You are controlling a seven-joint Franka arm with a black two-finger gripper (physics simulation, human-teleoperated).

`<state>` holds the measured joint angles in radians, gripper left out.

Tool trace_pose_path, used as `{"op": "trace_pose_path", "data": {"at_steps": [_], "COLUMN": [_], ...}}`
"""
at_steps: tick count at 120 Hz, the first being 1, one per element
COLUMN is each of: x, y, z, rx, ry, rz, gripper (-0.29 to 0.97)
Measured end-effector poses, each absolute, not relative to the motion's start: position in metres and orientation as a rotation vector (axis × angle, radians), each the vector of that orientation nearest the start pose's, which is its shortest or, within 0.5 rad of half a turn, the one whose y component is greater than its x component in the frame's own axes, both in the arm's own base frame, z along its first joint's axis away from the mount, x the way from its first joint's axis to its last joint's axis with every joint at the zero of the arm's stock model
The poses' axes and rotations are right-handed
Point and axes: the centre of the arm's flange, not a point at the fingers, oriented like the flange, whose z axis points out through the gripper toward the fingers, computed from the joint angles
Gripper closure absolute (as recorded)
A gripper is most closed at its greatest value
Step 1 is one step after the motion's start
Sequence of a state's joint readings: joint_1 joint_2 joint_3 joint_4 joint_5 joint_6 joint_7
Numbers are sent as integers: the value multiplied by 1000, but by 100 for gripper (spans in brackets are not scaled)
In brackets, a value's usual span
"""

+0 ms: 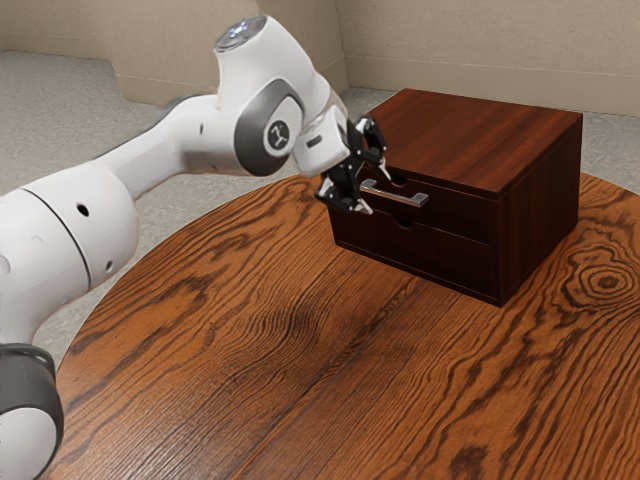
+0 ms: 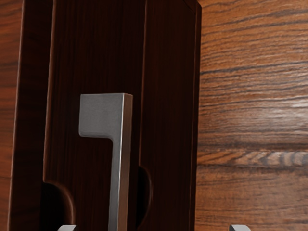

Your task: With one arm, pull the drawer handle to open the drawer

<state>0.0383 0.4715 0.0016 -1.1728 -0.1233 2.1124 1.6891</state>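
A dark wooden cabinet [image 1: 470, 140] with two drawers stands on the round wooden table [image 1: 300, 370]. The upper drawer front [image 1: 450, 208] carries a grey metal bar handle [image 1: 398, 196] and looks flush with the cabinet face. My black gripper [image 1: 366, 187] is at the end of the handle toward the exterior view's left, open, with its fingers standing above and below the bar. In the wrist view the handle [image 2: 118, 163] runs between two pale fingertips [image 2: 239, 227] set wide apart, neither touching it.
The lower drawer [image 1: 420, 250] sits just beneath the upper one and shows a finger notch. Wide bare tabletop [image 2: 250, 120] lies in front of the cabinet. Beyond the table are a grey floor [image 1: 60, 100] and beige walls.
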Motion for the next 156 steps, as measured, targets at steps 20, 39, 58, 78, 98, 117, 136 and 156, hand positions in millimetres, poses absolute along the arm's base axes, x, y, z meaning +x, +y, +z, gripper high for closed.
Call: {"op": "trace_pose_path", "data": {"at_steps": [20, 39, 58, 78, 98, 117, 136, 156], "x": [736, 739, 740, 742, 743, 746, 747, 747], "y": [26, 29, 30, 31, 33, 33, 33, 23], "z": [568, 563, 561, 560, 562, 557, 555, 555], "rx": [-1934, -1926, -1921, -1918, -1910, -1911, -1914, -1910], "ry": [2039, 2045, 2050, 2047, 2032, 2028, 2025, 2041], "rz": [-559, -557, -563, -575, -592, -594, -599, -621], "gripper": [33, 35, 37, 39, 41, 44, 51, 56]}}
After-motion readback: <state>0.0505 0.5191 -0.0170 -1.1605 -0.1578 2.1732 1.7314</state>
